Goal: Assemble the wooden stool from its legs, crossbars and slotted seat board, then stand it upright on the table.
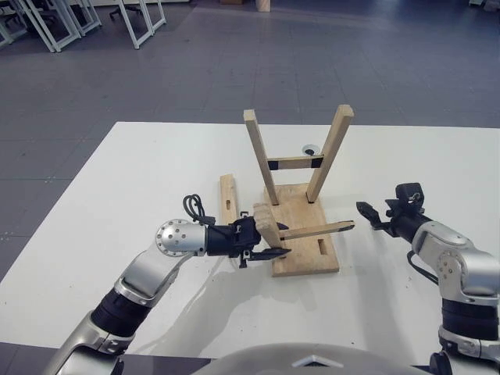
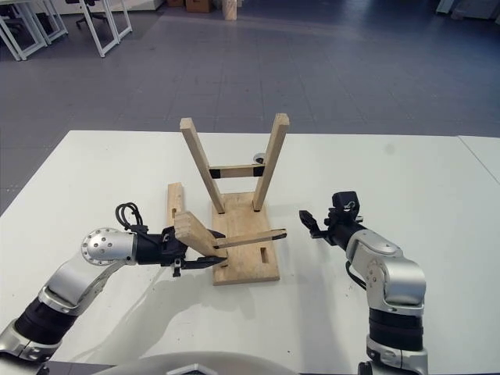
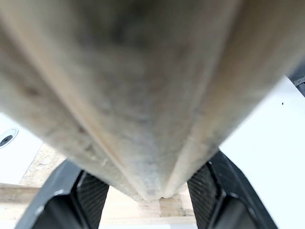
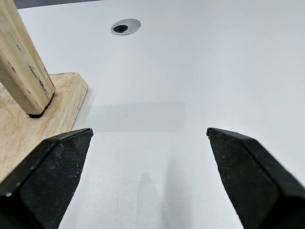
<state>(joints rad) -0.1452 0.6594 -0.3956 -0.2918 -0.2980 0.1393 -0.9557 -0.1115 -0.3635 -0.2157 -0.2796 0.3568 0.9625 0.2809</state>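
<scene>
The slotted seat board (image 1: 306, 248) lies flat on the white table (image 1: 141, 180). Two legs (image 1: 259, 156) stand upright in its far end, joined by a crossbar (image 1: 295, 163) with black ends. My left gripper (image 1: 266, 236) is shut on a third leg (image 1: 268, 221) at the board's near-left corner; a crossbar (image 1: 316, 230) sticks out of that leg to the right, over the board. In the left wrist view this leg (image 3: 143, 95) sits between the fingers (image 3: 90, 200). A loose leg (image 1: 227, 199) lies left of the board. My right gripper (image 1: 384, 207) hovers open right of the board, holding nothing.
A round cable grommet (image 1: 309, 148) sits in the table behind the standing legs, and shows in the right wrist view as well (image 4: 126, 26). Bare table stretches to the left and the far right. Desk frames stand on the floor far behind.
</scene>
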